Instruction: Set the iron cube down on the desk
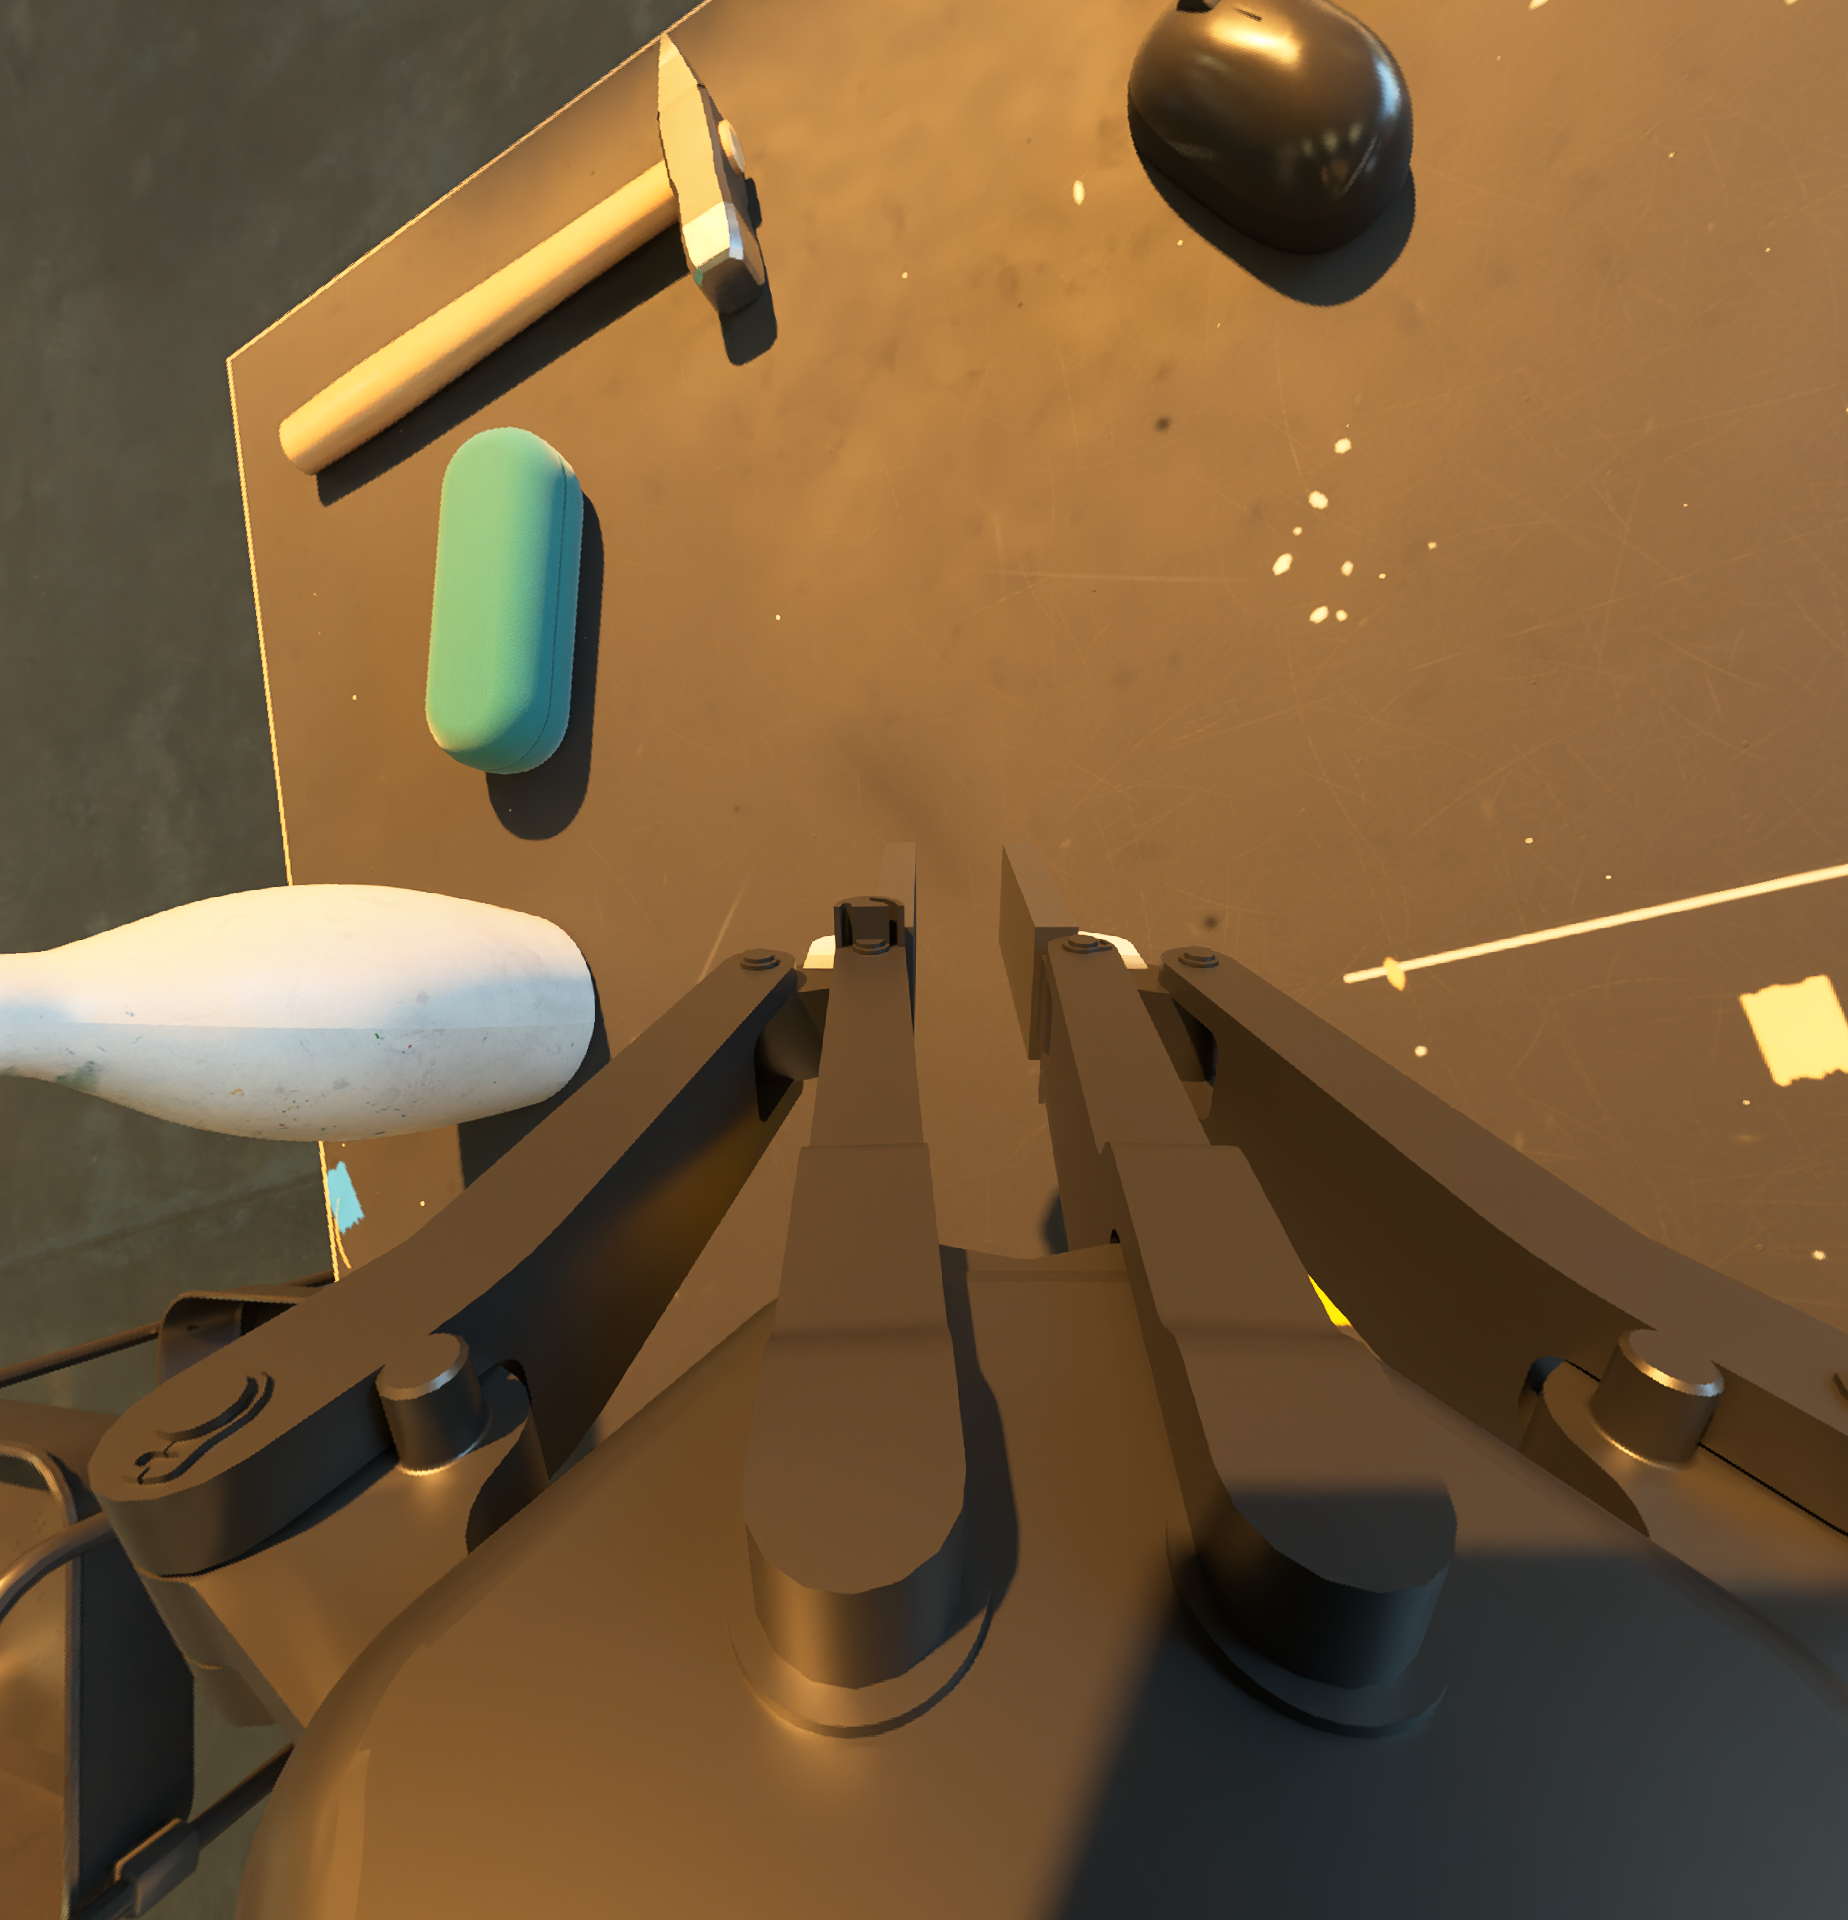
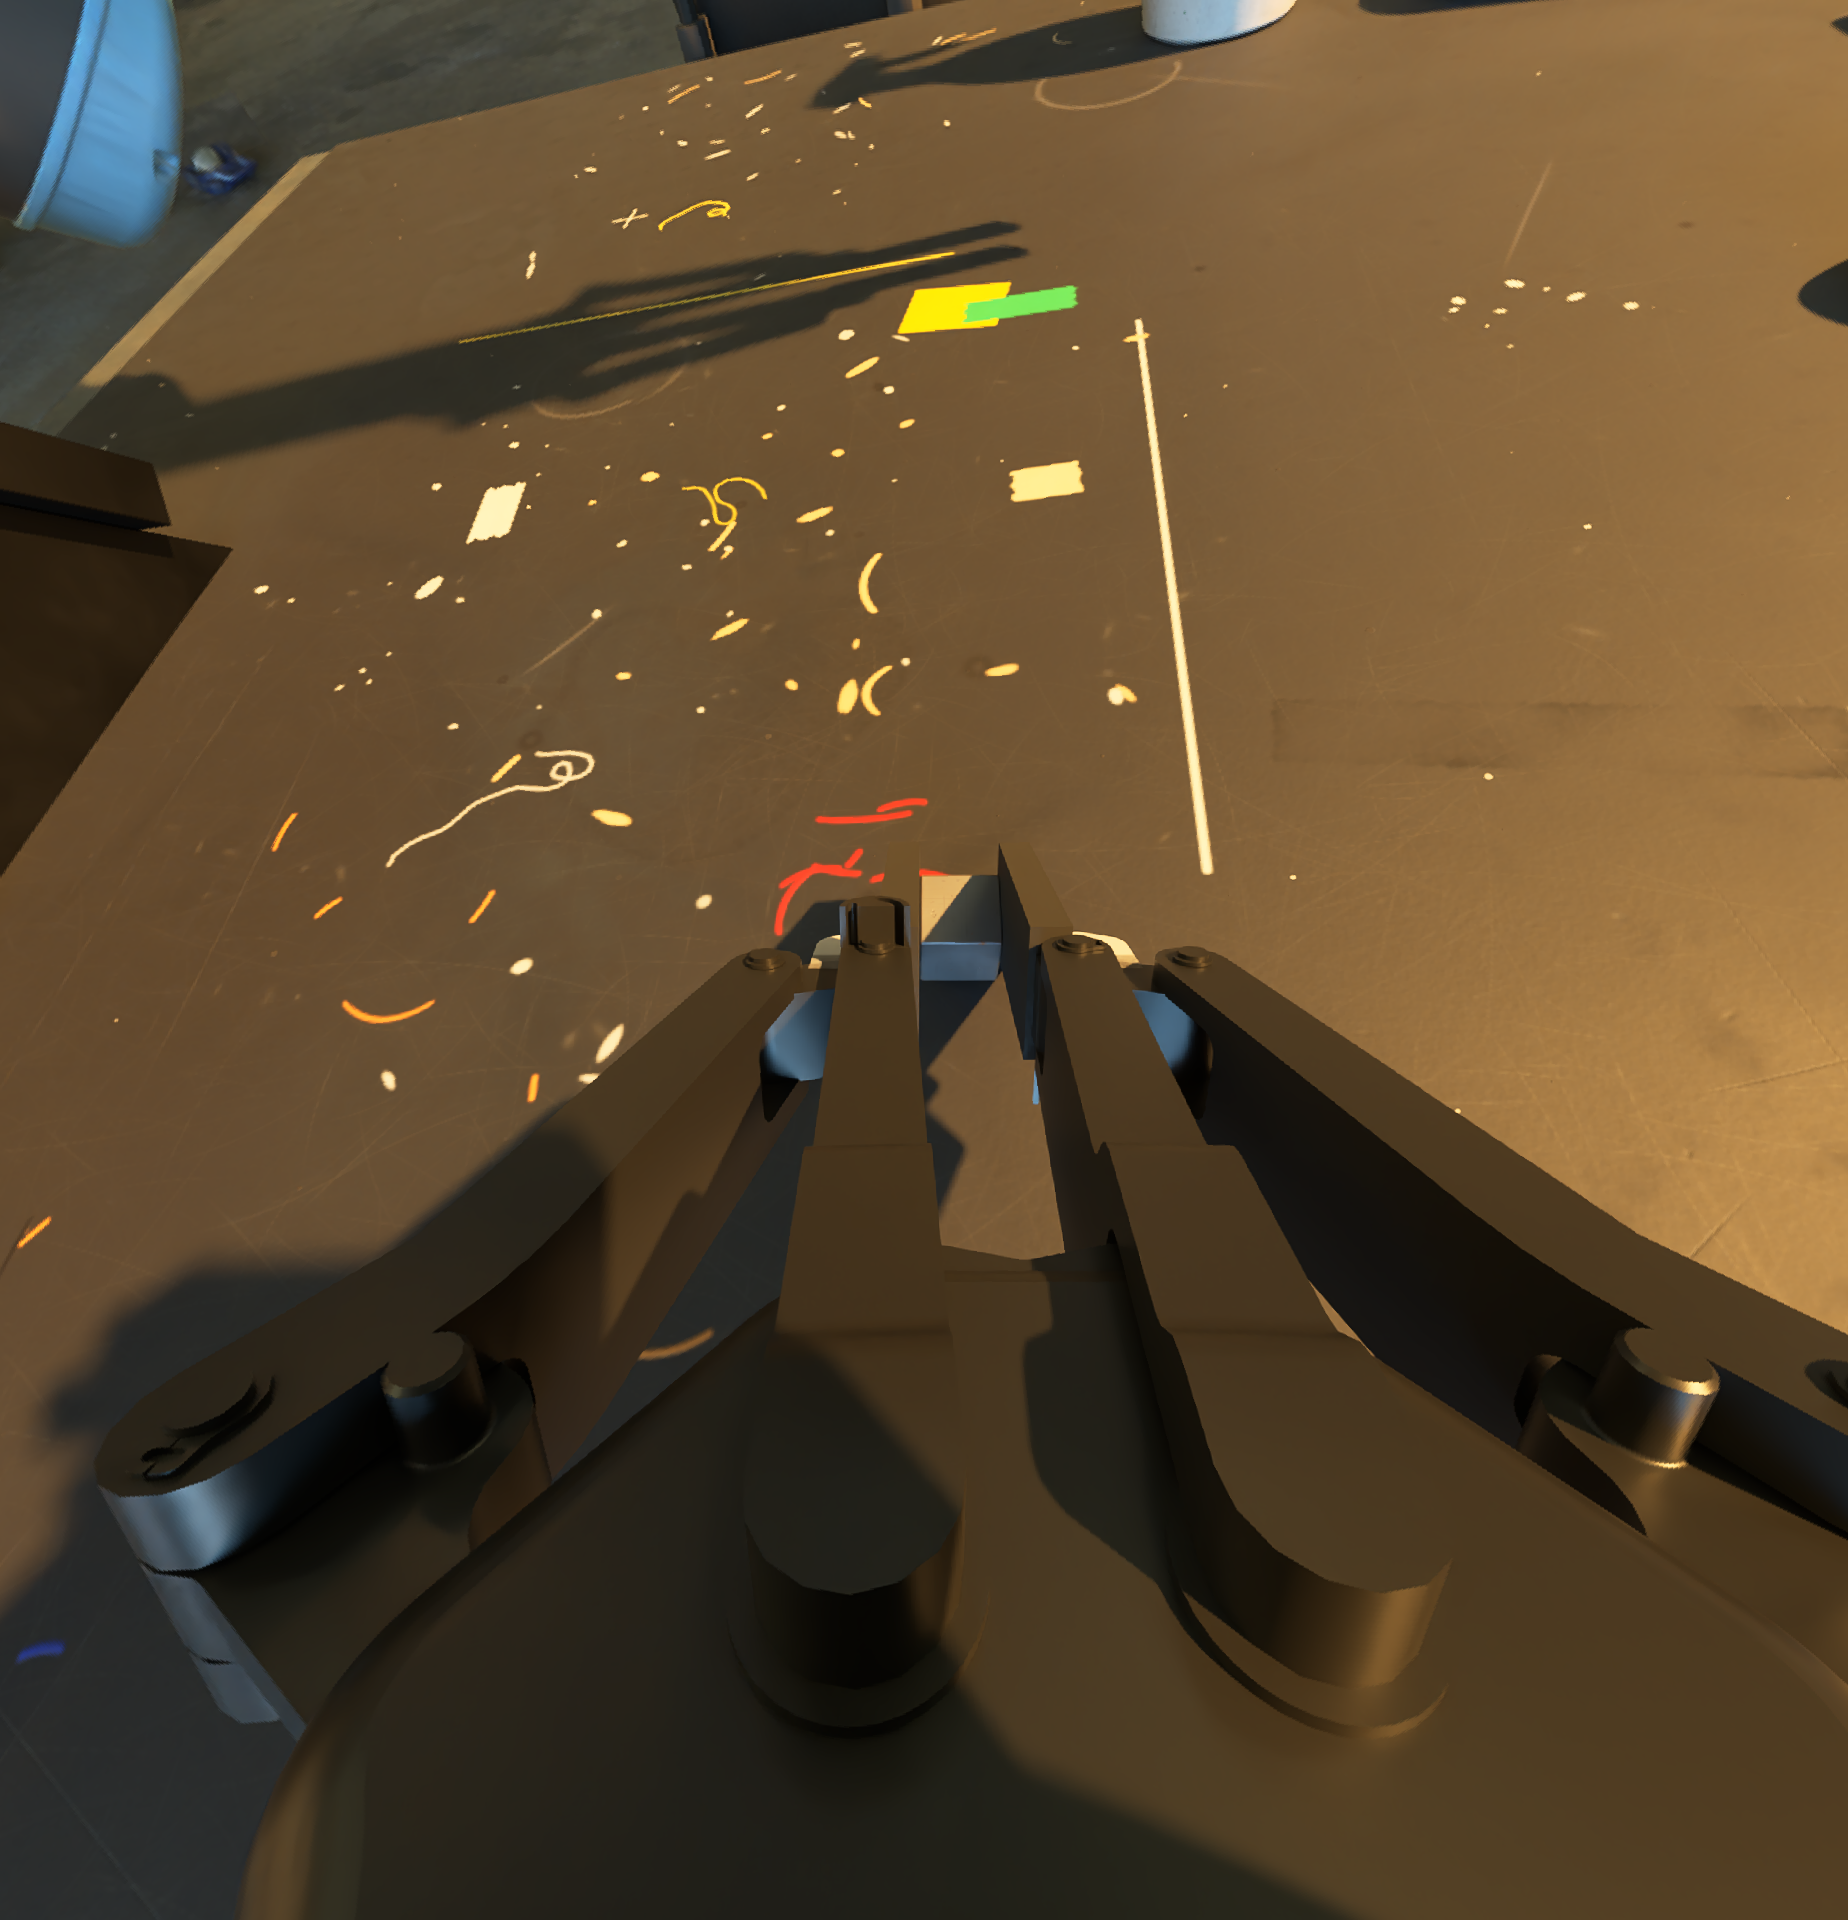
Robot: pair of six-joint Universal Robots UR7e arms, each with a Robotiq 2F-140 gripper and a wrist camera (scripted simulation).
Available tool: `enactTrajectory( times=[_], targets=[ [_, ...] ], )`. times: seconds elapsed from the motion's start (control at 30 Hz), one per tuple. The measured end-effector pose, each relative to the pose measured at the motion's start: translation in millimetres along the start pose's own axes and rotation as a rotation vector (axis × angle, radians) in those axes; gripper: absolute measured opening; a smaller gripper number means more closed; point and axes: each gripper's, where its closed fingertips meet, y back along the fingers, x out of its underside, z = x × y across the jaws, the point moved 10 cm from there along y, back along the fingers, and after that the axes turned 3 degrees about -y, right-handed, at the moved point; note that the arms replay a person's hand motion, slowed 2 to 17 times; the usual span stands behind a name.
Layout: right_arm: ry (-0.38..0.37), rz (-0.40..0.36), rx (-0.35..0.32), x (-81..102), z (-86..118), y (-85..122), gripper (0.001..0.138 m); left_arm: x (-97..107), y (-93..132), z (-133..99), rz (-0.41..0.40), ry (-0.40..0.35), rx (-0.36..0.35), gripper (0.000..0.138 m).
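Cube (image 2: 959, 925): we hold it clamped between the right gripper (image 2: 959, 883) fingers, just above the counter (image 2: 1419, 935); release remains. Left gripper (image 1: 956, 883): fingers near together, empty.

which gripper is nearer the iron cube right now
Right. The right gripper has the cube between its jaws. The left gripper hangs over bare desk, with no cube in its view.

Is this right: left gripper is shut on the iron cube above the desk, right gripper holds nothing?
Sides are swapped. The right wrist view shows the right gripper shut on the iron cube above the desk. The left wrist view shows the left gripper nearly closed with nothing between its fingers.
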Motion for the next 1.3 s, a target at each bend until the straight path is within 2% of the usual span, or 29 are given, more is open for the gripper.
enactTrajectory(
  times=[1.3],
  targets=[
    [-0.005,-0.002,0.003,0.0,0.1,-0.1,0.02,0.6,-2.2,-1.1,0.012,-0.009,0.018,0.02]
  ],
)
